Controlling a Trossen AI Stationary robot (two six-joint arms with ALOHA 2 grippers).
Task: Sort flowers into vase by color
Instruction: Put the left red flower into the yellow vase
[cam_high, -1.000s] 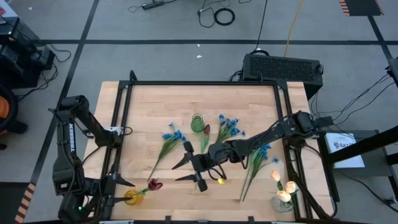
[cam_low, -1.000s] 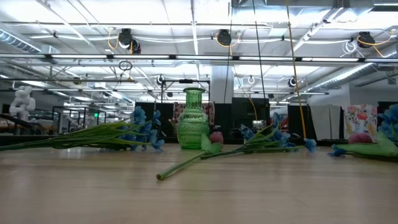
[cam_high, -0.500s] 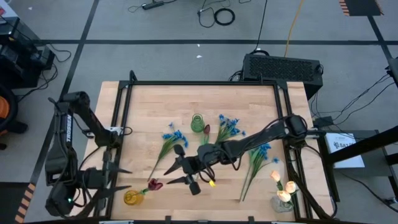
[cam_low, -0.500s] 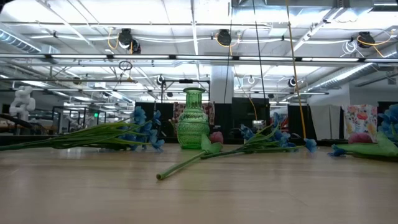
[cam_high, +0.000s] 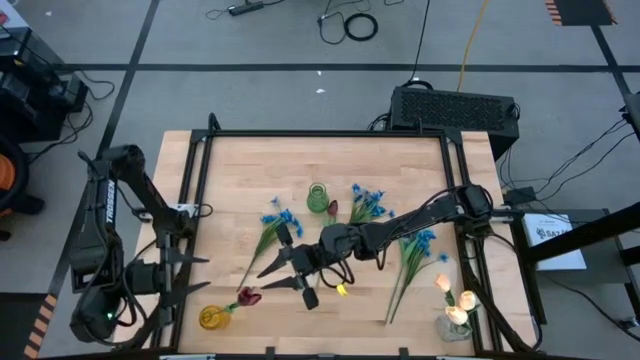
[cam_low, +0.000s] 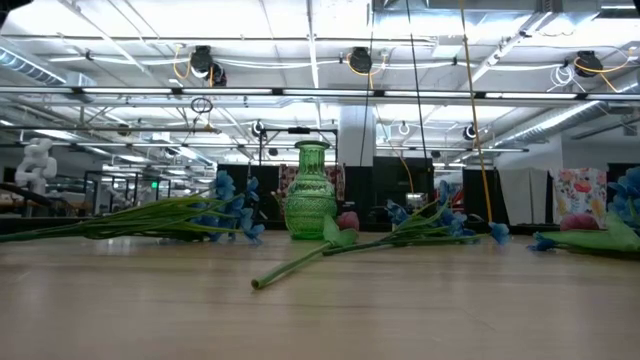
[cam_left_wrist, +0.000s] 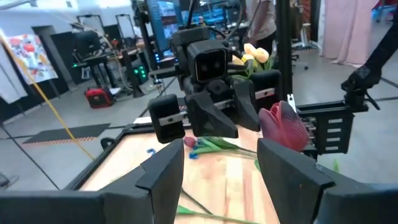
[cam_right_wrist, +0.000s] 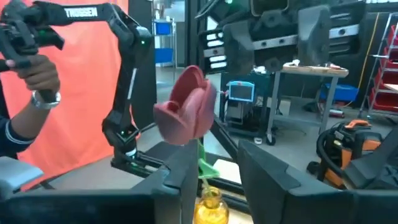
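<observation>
One dark red tulip (cam_high: 248, 296) stands in the yellow vase (cam_high: 212, 318), and the right gripper (cam_high: 281, 274), fingers spread and empty, has swung closer beside it. The left gripper (cam_high: 186, 277), also open, waits nearby; more flowers lie on the desk (cam_high: 240, 180).

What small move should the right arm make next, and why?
Probably ease the right gripper forward: its fingers are open, and the red tulip, leaning from the yellow vase, sits lined up just ahead of them. The left gripper waits open nearby.
</observation>
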